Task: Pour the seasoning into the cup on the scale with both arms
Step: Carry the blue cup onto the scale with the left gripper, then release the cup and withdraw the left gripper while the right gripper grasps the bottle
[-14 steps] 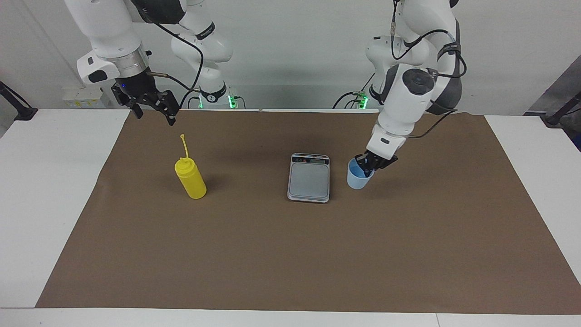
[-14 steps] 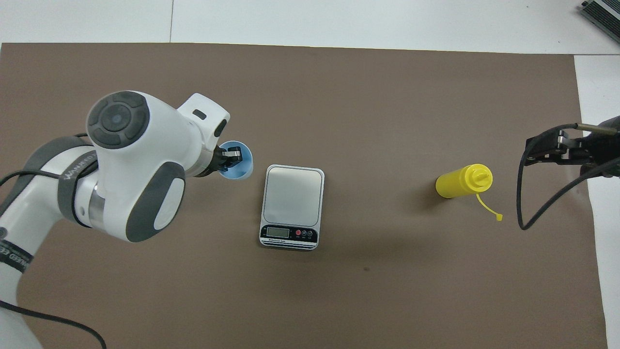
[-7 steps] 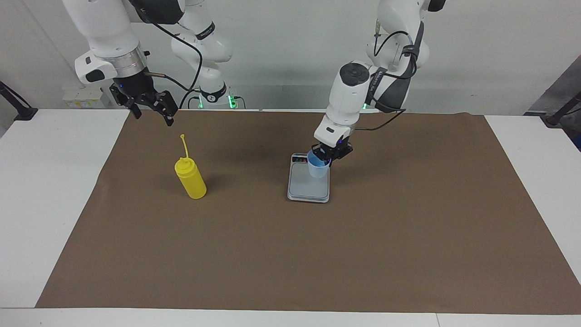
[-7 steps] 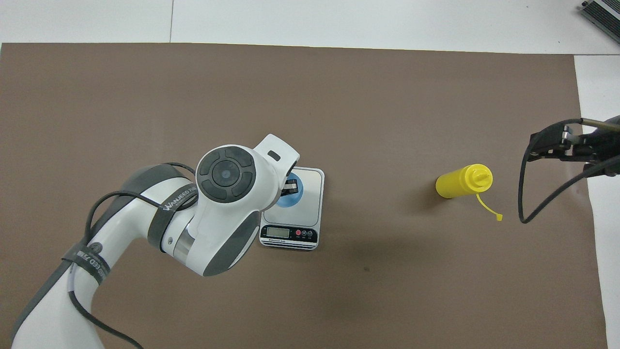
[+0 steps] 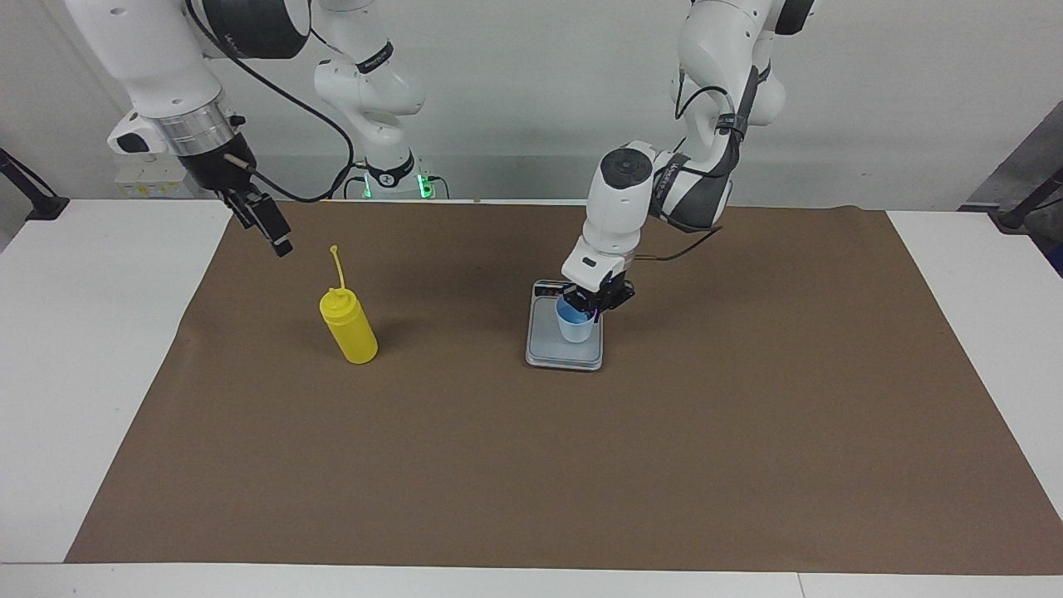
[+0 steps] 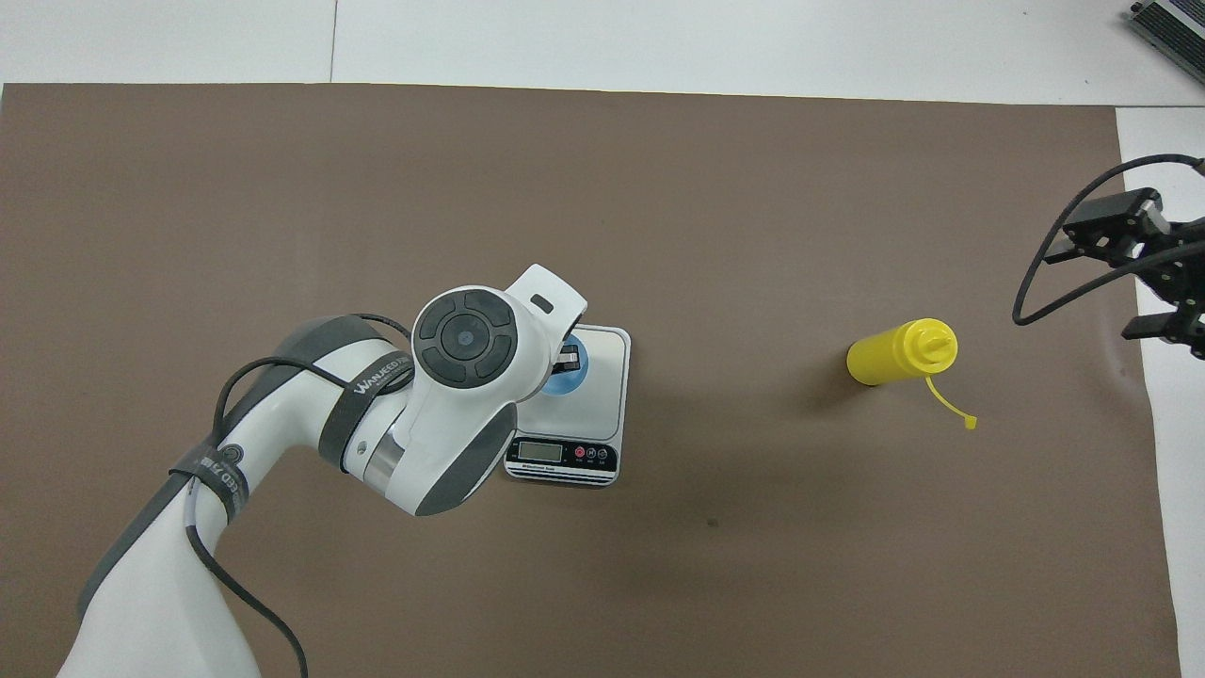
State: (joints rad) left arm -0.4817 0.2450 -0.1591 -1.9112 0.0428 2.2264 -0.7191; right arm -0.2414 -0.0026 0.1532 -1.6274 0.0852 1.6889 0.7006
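In the facing view, the scale (image 5: 565,325) lay flat on the brown mat (image 5: 747,432). The blue cup (image 5: 575,322) stood on top of the scale, or so close to it that no gap showed. The left gripper (image 5: 591,308) reached down to the cup's rim, on the side of the scale near the left arm's end of the table. Its fingers were squeezed tight on the rim of the cup. It held the rim, likely so the cup could go down straight and not tip. The yellow seasoning bottle (image 5: 350,326) stood on the mat well away from the scale, toward the right arm's end of the table. Its thin tip pointed up. The right gripper (image 5: 267,224) hung in the air, even farther from the scale than the bottle, with its jaws wide open and nothing in them. It was probably ready to go and get the bottle.

In the overhead view, the left arm covered one side of the scale (image 6: 602,377). A bit of the cup (image 6: 576,363) peeked out on the scale's plate. The screen edge of the scale faced the robots. The seasoning bottle (image 6: 899,352) stood well away from the scale. The right gripper (image 6: 1144,264) was past the bottle, over the edge of the mat (image 6: 659,188).
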